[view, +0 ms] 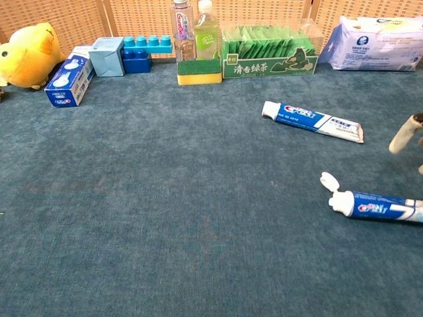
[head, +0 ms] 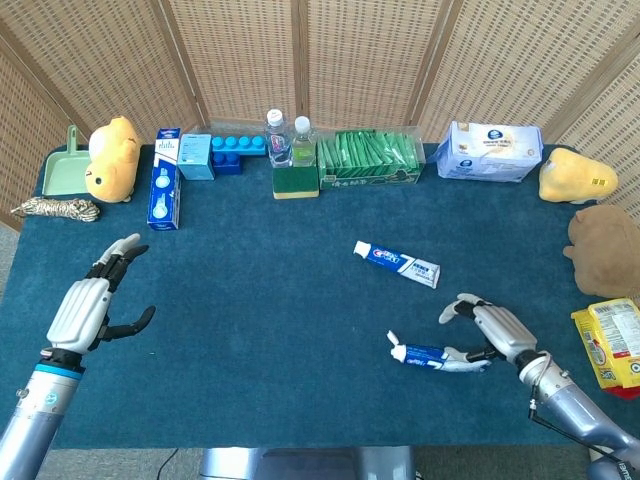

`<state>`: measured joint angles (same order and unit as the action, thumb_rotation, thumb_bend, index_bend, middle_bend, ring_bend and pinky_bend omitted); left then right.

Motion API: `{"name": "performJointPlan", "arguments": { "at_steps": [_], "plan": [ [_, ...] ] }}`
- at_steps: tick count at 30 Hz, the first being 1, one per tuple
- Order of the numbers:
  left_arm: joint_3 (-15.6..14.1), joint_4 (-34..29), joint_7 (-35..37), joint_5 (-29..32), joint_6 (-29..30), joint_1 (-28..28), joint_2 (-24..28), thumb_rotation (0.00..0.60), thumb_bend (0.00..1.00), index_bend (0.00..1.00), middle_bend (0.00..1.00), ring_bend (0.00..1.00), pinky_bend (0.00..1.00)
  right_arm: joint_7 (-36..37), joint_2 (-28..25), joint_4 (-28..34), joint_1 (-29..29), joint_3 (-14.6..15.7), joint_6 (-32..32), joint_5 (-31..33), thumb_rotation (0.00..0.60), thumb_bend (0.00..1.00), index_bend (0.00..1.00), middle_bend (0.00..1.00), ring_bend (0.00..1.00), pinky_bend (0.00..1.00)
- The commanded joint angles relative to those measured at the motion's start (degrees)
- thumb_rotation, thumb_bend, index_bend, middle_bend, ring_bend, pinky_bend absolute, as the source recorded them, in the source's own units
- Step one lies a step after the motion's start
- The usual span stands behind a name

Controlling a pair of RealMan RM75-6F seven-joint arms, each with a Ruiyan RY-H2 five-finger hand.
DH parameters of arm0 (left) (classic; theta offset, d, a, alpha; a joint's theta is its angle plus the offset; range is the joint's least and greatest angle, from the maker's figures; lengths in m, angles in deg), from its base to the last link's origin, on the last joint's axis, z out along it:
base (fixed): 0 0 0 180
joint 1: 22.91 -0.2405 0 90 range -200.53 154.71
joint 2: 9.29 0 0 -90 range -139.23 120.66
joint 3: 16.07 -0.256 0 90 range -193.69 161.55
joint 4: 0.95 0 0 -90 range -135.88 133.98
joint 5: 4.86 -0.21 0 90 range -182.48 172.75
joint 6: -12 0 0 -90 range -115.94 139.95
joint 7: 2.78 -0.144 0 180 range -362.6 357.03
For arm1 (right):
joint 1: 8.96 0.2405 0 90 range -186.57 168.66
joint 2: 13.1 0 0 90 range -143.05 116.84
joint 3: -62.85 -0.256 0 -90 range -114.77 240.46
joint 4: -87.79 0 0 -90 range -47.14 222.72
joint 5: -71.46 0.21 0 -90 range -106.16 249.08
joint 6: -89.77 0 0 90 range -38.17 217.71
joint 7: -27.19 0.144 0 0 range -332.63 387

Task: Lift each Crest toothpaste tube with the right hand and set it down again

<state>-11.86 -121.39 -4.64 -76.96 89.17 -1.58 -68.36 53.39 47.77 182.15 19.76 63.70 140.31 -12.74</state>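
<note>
At about five o'clock on the blue cloth table (head: 250, 330), nearest the robot, the right hand (head: 495, 330) lies low beside the near Crest toothpaste tube (head: 430, 354), its fingers (head: 452, 310) arched apart over the tube's tail end; whether any fingertip touches the tube I cannot tell from the head view, and the chest view shows only one pale fingertip at its right edge, apart from the tube. That near tube lies flat on the cloth, its flip cap (view: 328, 179) open and pointing toward nine o'clock. At about eight o'clock the left hand (head: 88, 305) hovers with fingers spread and nothing in it. Toward the middle, just past the near tube at about eleven o'clock from it, the second Crest toothpaste tube (head: 397, 263) lies flat and untouched, cap end toward ten o'clock. At three o'clock sit a yellow snack packet (head: 610, 345) and, beyond it, a brown plush toy (head: 605, 250). Along the far edge, from ten o'clock round to two, stand a coil of rope (head: 55, 208), a green dustpan (head: 60, 172), a yellow plush duck (head: 110, 158), a blue light-bulb box (head: 164, 190), blue building blocks (head: 237, 150), two bottles (head: 289, 138) behind a sponge (head: 296, 182), a green tea box (head: 368, 160), a pack of wipes (head: 490, 152) and another yellow plush (head: 575, 176).
</note>
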Motion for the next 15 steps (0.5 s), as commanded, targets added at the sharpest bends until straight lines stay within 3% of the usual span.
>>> {"name": "performJointPlan", "arguments": {
  "at_steps": [1,3,9,15],
  "plan": [
    [0.17,0.19,0.26,0.09,0.16,-0.47,-0.04,0.6,0.31,0.09,0.04,0.0,0.12,0.4,-0.42,0.39,-0.76,-0.68,1.76,0.41,0.477,0.27,0.29,0.27,0.08,0.18],
    [0.25,0.26,0.47,-0.01,0.22,-0.81,-0.01,0.6,0.31,0.09,0.04,0.0,0.12,-0.66,-0.24,0.97,-1.3,-1.52,3.39,1.34,0.477,0.25,0.28,0.27,0.1,0.19],
    [-0.15,1.08,-0.41,-0.96,0.25,-1.76,0.48,0.6,0.31,0.11,0.05,0.0,0.11,-10.59,3.31,4.05,-2.56,-5.83,9.9,7.35,0.592,0.21,0.24,0.28,0.17,0.23],
    [-0.83,2.5,-3.93,-2.63,0.58,-2.39,0.4,0.6,0.31,0.19,0.08,0.0,0.11,-23.12,7.3,6.51,-0.03,-8.59,9.92,13.38,0.6,0.21,0.2,0.26,0.18,0.24]
  ]
}}
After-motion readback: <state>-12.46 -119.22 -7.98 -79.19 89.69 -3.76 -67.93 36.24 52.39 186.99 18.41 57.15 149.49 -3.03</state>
